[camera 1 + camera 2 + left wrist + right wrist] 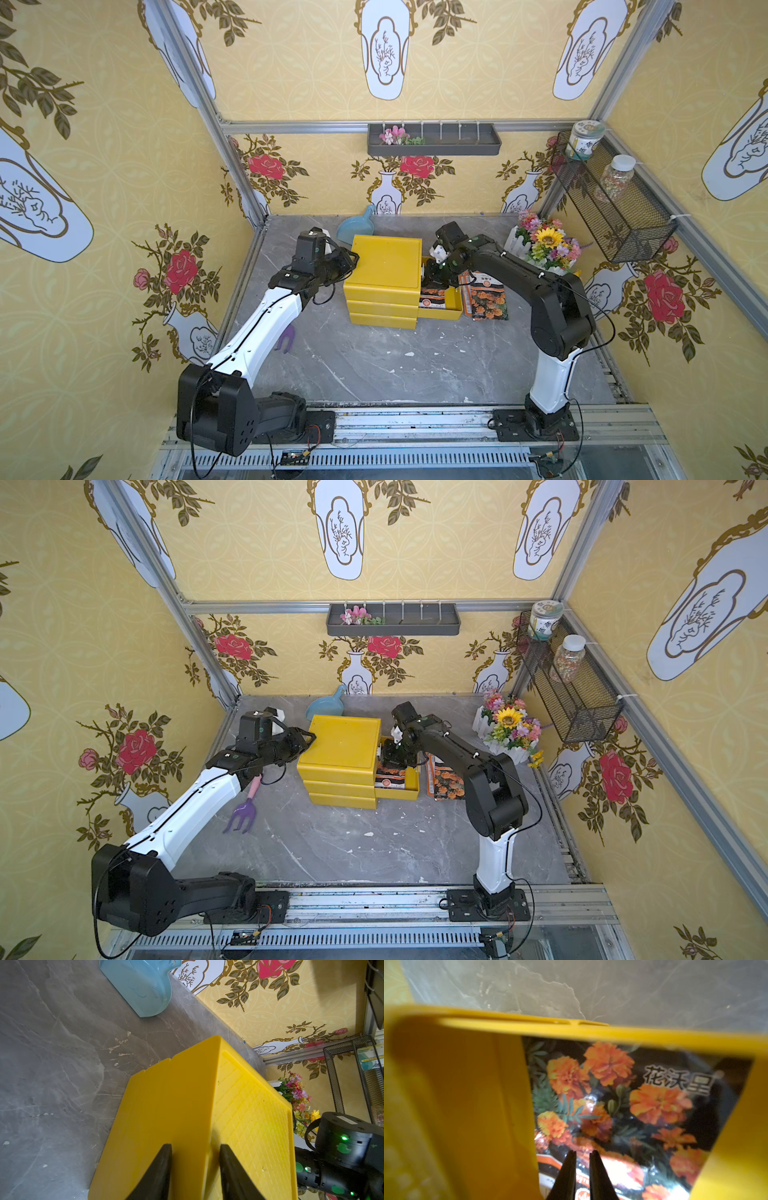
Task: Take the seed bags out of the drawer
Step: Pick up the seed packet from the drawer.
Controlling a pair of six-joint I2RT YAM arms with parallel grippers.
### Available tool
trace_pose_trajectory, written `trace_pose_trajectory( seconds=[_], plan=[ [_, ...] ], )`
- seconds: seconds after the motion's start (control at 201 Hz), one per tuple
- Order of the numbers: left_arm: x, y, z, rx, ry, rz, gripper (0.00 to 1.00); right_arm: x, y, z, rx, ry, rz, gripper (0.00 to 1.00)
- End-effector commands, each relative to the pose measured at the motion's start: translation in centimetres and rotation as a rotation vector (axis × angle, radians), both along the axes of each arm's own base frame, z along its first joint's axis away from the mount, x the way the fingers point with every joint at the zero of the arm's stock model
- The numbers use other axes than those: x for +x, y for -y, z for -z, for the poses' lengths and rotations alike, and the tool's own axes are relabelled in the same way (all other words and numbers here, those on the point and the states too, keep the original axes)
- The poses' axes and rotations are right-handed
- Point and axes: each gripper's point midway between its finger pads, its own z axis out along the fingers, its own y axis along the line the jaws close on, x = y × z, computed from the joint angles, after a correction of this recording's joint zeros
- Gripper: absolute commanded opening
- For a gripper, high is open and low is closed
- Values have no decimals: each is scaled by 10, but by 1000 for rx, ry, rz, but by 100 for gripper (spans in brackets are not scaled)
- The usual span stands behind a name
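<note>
A yellow three-drawer cabinet (pixel 382 266) stands mid-table, a lower drawer (pixel 451 313) pulled out to the right. One seed bag (pixel 612 1095) with orange flowers lies flat inside the drawer (pixel 529 1026), and shows in both top views (pixel 433 297) (pixel 390 778). Another seed bag (pixel 488 299) (pixel 449 783) lies on the table just right of the drawer. My right gripper (pixel 583 1152) (pixel 436 276) reaches down into the drawer, open by a narrow gap, its tips just above the bag. My left gripper (pixel 195 1146) (pixel 353 257) is part open at the cabinet's top left edge.
Behind the cabinet lies a blue dustpan (pixel 355 228). A purple hand rake (pixel 243 816) rests under my left arm. A flower box (pixel 544 245) stands at the back right, below a wire basket (pixel 615 199) holding jars. A grey shelf (pixel 434 139) hangs on the back wall.
</note>
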Motion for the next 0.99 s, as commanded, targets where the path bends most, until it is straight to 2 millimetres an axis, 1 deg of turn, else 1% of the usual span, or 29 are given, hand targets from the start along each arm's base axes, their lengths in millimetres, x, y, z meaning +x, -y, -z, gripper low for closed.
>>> trace_pose_trajectory(
  seconds=[0.0,0.11,0.199,0.274,0.389,0.528,0.772,0.887,0.987],
  plan=[
    [-41,-16,53,103,-258,-6,42,3,1,-14,6,27,4,22],
    [-40,-15,53,103,-259,-5,42,4,10,-20,-52,42,6,26],
    [-41,-16,54,103,-262,-6,42,3,20,-19,-117,42,18,29],
    [-40,-16,53,103,-259,-7,42,2,29,-14,-170,36,26,28],
    [-41,-16,54,103,-260,-7,42,2,32,-8,-211,30,23,25],
    [-40,-15,53,101,-259,-6,42,2,26,3,-232,14,4,23],
    [-43,-17,53,101,-258,-12,42,1,8,19,-228,-10,-28,20],
    [-44,-17,53,101,-257,-12,42,-1,-3,22,-163,-32,-25,19],
    [-45,-17,54,102,-260,-13,42,-2,-13,21,-70,-52,-11,18]
  ],
)
